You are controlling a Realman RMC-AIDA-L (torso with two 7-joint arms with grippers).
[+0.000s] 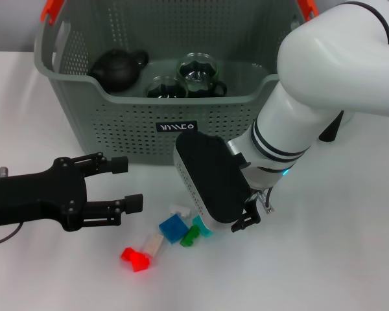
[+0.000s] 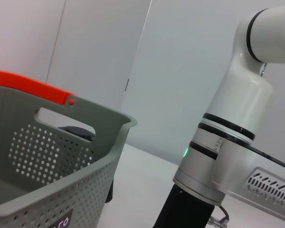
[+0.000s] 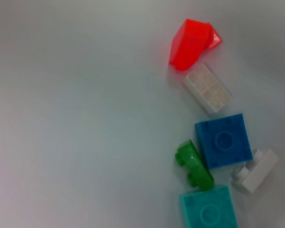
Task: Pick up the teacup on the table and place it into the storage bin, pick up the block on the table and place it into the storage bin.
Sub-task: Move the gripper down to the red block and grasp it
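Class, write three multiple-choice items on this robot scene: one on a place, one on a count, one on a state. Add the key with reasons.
1. Where is the black teapot?
A. inside the storage bin
B. on the table
C. in a gripper

2. How many loose blocks lie on the table?
A. two
B. six
C. ten

3. The left gripper is:
A. shut on a block
B. open, holding nothing
C. inside the bin

Key: A, it sits behind the perforated wall. B, red, translucent, blue, green, white, teal. B, its fingers stand apart.
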